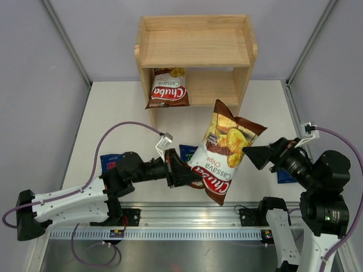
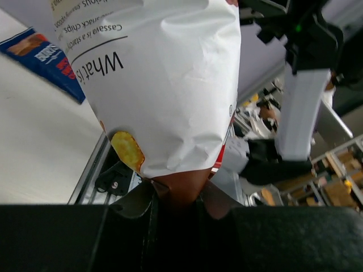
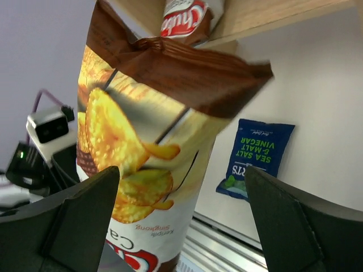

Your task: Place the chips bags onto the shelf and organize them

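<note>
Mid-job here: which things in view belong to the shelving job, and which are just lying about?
For the job: shelf, shelved brown bag, held brown bag in the left tool, left blue bag, middle blue bag, right blue bag, open right tool.
Lying about: purple cable, metal rail.
</note>
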